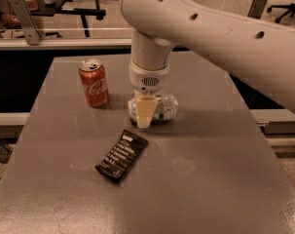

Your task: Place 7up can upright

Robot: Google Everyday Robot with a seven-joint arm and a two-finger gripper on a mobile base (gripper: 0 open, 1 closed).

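The 7up can (165, 108), silvery-white with green markings, lies on its side near the middle of the grey table (210, 179). My gripper (143, 117) hangs straight down from the big white arm (152, 52). It sits at the left end of the can, one finger in front of it and one behind, down at table level, hiding part of that end. The can's right half shows clearly.
A red Coca-Cola can (94, 83) stands upright to the left of the 7up can. A black snack-bar wrapper (121, 155) lies flat in front of the gripper. The table's far edge meets a rail and a dark gap behind.
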